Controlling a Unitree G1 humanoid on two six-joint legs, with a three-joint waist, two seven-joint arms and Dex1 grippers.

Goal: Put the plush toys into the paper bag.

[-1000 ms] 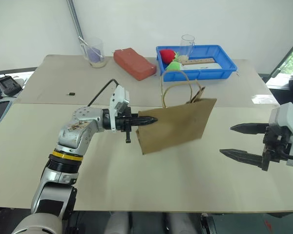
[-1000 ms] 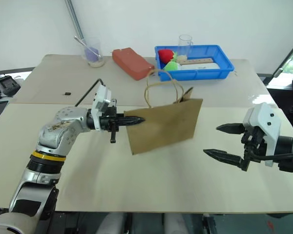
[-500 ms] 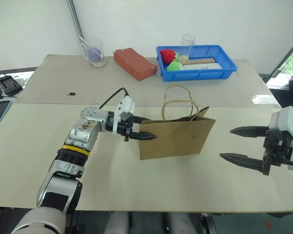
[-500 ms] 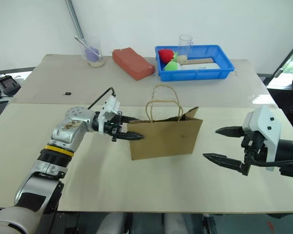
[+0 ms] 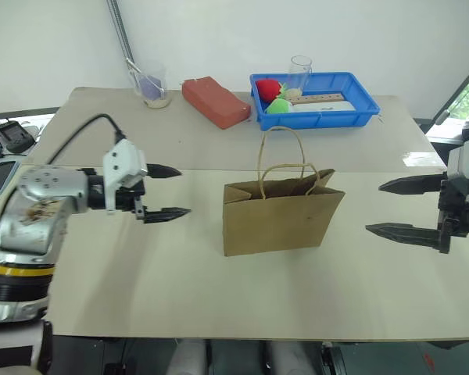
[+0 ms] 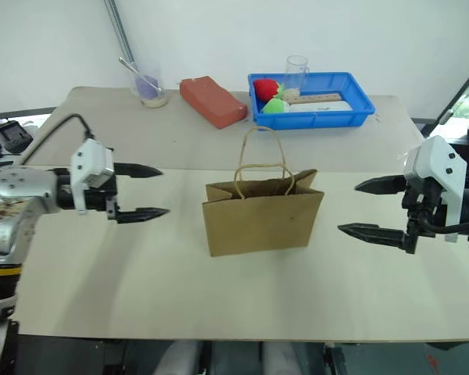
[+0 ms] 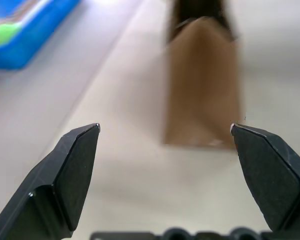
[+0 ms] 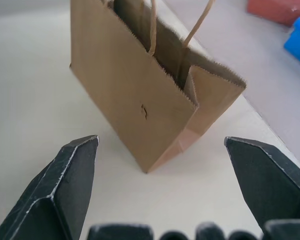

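Paper bag (image 5: 283,218) upright on the worktop (image 5: 180,281), mouth open at the top, both twine handles standing up. Red and green plush toys visible in the blue tray; interior of the bag not seen to the bottom from the right wrist view, so contents cannot be confirmed. Judged: these toys not inside the bag, still in the tray. Judgement only.

Left claw (image 5: 167,191) to the left of the bag, well apart from it, fingers spread wide, holding nothing, tips pointing toward the bag's narrow side. Right claw (image 5: 405,208) to the right of the bag, also well apart, fingers spread wide, empty, tips aimed at the bag. Bag midway between the two claws, touched by neither.

Beyond the bag: blue tray (image 5: 352,116) with red and green round items, clear glass (image 5: 299,73) at its far edge. Reddish brick-shaped block (image 5: 214,101) left of the tray. Plastic cup (image 5: 152,84) further left.
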